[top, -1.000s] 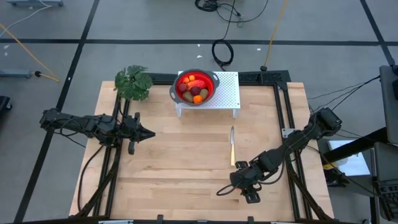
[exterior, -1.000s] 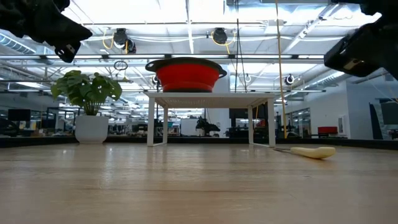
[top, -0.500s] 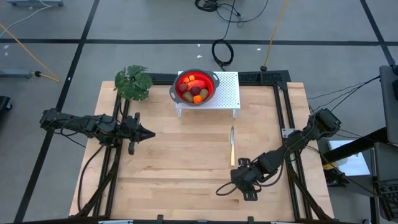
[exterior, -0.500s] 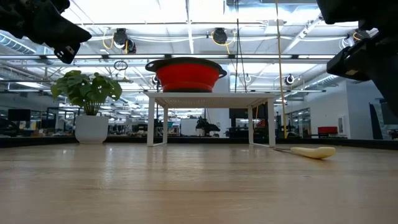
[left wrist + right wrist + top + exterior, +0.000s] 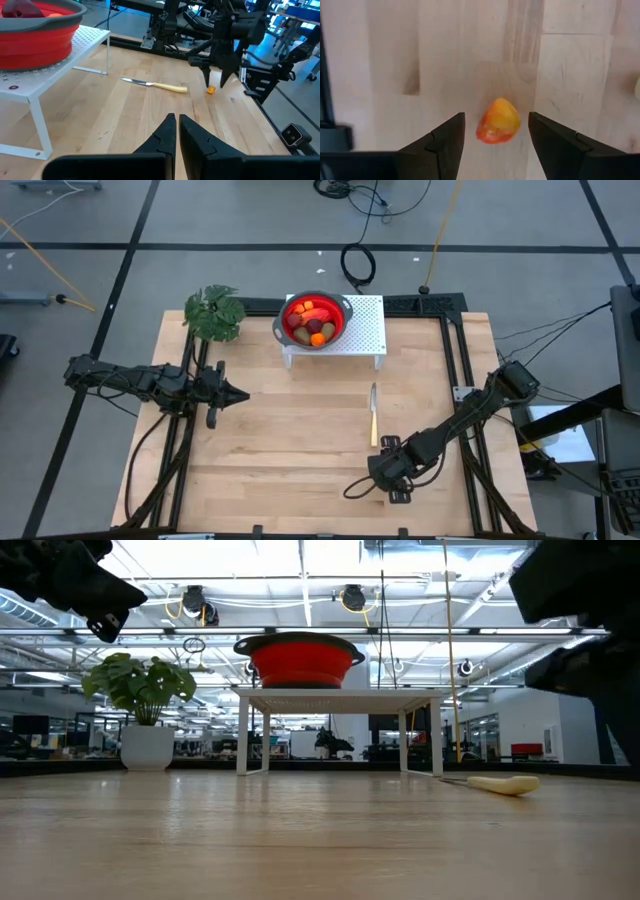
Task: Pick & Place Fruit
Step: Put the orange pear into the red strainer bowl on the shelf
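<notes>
While the left gripper [image 5: 238, 394] hangs with its fingers pressed together near the left edge of the worktop [image 5: 300, 450], the right gripper [image 5: 496, 131] is pointed straight down near the front right corner, its two fingers [image 5: 445, 142] spread apart on either side of a small orange-yellow fruit [image 5: 498, 121] that lies on the bare wood. In the right wrist view the fruit sits in the gap between the fingers with daylight on both sides, so nothing is gripped, though how far above the wood the fingertips hang is hard to judge. In the left wrist view the same small fruit shows as an orange speck just beside the right gripper's tips. The rest of the fruit [image 5: 313, 326] is piled in a red bowl [image 5: 337, 327] that stands on a white perforated stand [image 5: 368, 330] at the middle of the back edge. A slim knife [image 5: 374, 414] with a pale handle lies flat on the worktop between the stand and the right gripper, its handle end close beside the gripper. A leafy green plant [image 5: 213, 312] stands at the back left corner.
</notes>
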Motion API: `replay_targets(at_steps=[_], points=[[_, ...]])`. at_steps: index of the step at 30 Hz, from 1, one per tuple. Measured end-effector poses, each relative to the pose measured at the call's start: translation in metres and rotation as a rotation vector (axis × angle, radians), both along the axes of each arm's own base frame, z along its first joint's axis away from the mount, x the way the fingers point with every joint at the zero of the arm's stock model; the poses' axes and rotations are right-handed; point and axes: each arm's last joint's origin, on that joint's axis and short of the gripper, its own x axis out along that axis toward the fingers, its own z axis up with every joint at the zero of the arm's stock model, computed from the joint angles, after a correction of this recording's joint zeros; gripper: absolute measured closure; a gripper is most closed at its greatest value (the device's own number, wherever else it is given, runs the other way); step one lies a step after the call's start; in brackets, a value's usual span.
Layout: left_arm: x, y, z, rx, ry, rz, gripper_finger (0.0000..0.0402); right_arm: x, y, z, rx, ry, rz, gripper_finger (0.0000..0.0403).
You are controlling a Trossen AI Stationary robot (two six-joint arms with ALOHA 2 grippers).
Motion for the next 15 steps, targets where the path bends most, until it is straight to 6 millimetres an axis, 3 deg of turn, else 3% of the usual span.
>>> replay_targets(at_steps=[15], points=[[0.0,0.0,0.0,-0.009,0.0,0.001,0.0382,0.003,0.001,-0.018,-0.064,0.035,0.023,0.0193]])
